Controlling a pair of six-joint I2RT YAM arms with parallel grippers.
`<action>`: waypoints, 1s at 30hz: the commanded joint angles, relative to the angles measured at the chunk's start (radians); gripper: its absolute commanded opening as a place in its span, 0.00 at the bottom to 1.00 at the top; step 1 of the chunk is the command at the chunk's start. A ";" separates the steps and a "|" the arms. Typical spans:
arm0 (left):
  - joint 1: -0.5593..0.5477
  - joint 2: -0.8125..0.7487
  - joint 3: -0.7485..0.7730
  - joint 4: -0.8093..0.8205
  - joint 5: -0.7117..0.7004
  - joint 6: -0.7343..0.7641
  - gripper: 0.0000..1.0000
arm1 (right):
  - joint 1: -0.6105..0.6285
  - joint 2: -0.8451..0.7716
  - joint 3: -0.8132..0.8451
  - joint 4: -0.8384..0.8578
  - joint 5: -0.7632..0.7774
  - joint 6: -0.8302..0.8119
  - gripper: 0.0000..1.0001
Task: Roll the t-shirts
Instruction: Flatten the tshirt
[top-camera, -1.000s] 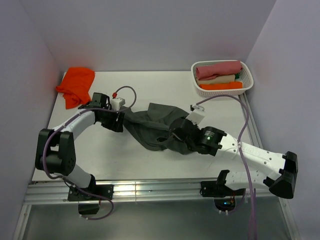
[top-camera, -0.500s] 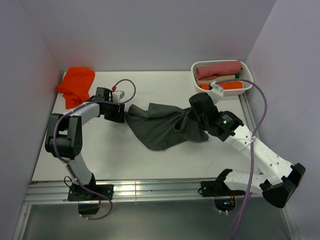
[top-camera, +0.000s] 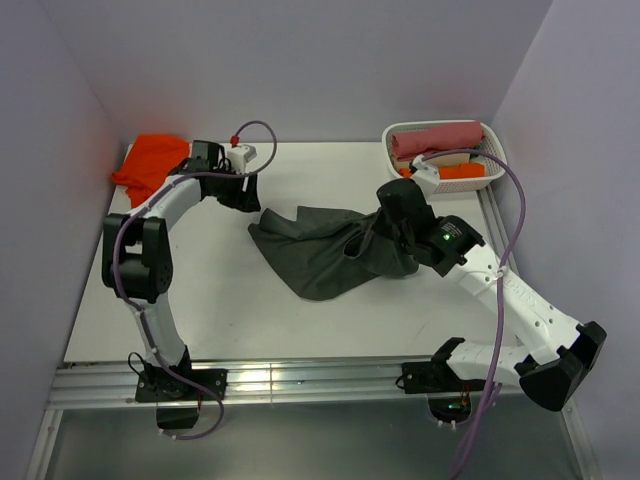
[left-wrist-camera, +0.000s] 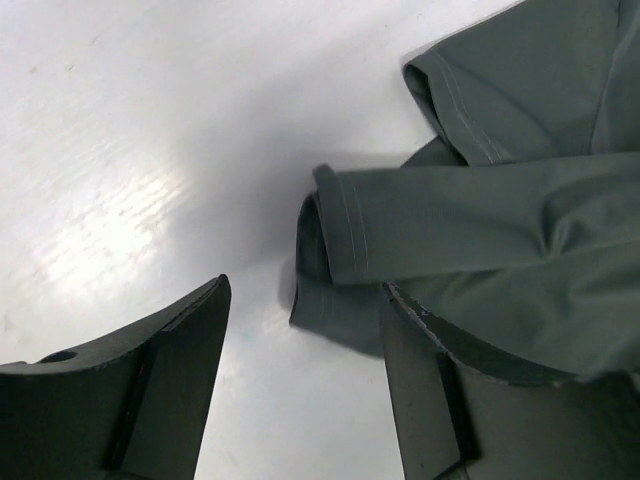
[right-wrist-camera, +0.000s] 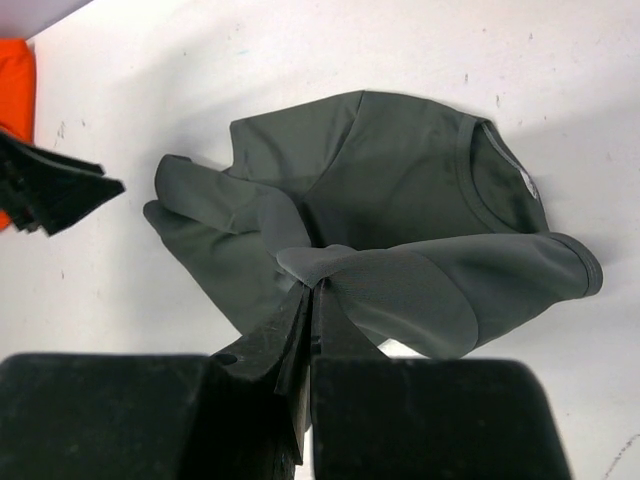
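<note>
The dark charcoal-grey t-shirt (top-camera: 320, 252) lies crumpled in the middle of the table. My right gripper (top-camera: 385, 232) is shut on a fold of it and holds that edge lifted; in the right wrist view the gripper (right-wrist-camera: 317, 283) pinches the cloth (right-wrist-camera: 400, 200). My left gripper (top-camera: 248, 195) is open and empty just left of the shirt's sleeve; in the left wrist view the gripper (left-wrist-camera: 305, 295) has the sleeve (left-wrist-camera: 420, 230) just beyond it. The orange-red t-shirt (top-camera: 150, 165) lies bunched at the far left corner.
A white basket (top-camera: 395, 170) with rolled pink, cream and orange cloths stands at the far right. Walls close the table on the left, back and right. A metal rail runs along the near edge.
My left gripper has moved, still open, toward the back and slightly right. My right gripper has pulled its fold up and to the right, stretching the shirt.
</note>
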 joint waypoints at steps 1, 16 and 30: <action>-0.011 0.092 0.065 -0.087 0.083 0.039 0.66 | -0.003 -0.009 -0.001 0.026 -0.007 -0.019 0.00; -0.052 0.162 0.063 -0.061 0.149 0.004 0.65 | -0.004 0.009 -0.012 0.043 -0.019 -0.019 0.00; -0.052 0.042 0.149 -0.145 0.123 -0.010 0.00 | -0.006 0.009 0.026 0.006 0.028 -0.054 0.00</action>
